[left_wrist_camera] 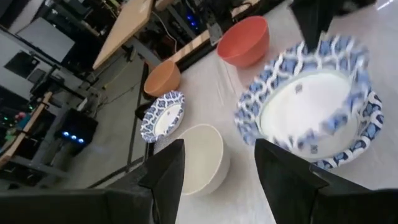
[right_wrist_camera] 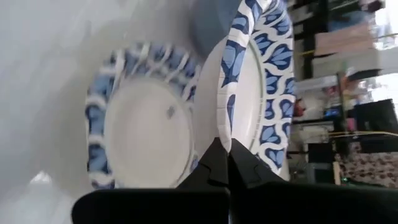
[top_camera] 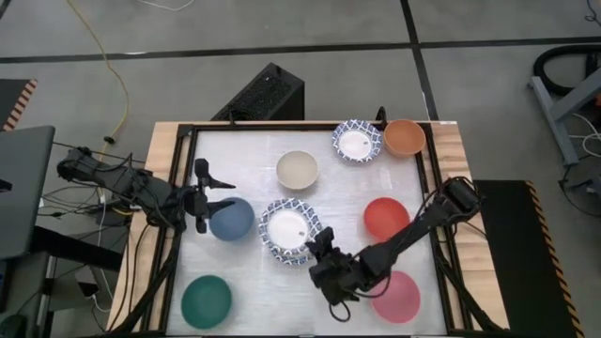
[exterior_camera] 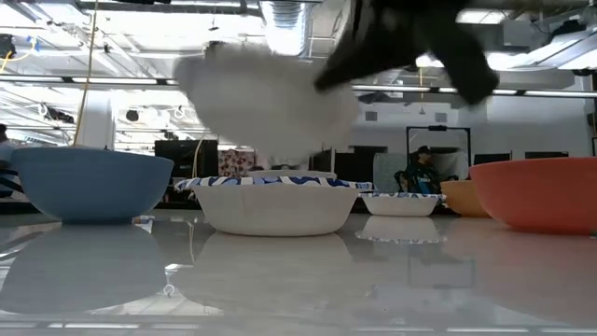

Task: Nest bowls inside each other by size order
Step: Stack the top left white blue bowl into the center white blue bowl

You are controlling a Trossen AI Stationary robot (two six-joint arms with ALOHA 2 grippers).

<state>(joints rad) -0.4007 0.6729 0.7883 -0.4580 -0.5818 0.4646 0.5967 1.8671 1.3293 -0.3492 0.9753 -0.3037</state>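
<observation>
My right gripper (top_camera: 324,246) is shut on a shallow blue-and-white patterned bowl (right_wrist_camera: 258,81), held just above a second patterned bowl (right_wrist_camera: 143,130) that rests on the table's middle. In the low view the held bowl (exterior_camera: 266,103) hangs blurred over the resting one (exterior_camera: 273,201). My left gripper (top_camera: 218,192) hovers open and holds nothing, beside the slate-blue bowl (top_camera: 232,219) at the left. The cream bowl (top_camera: 297,170) stands behind the middle. A third patterned bowl (top_camera: 358,141) and the orange bowl (top_camera: 405,137) sit at the far right. My right gripper pinches the held patterned bowl by its rim (right_wrist_camera: 225,134) between its two fingers (right_wrist_camera: 211,165), on the side nearest the arm. The fingers come slanting down from the table's near right. The bowl is lifted clear and tilted over the resting patterned bowl.
A red bowl (top_camera: 386,218) and a pink bowl (top_camera: 396,296) lie on the right, close to my right arm. A dark green bowl (top_camera: 207,300) stands at the near left. A black frame (top_camera: 178,178) edges the white table top. A person (exterior_camera: 422,168) shows in the room behind.
</observation>
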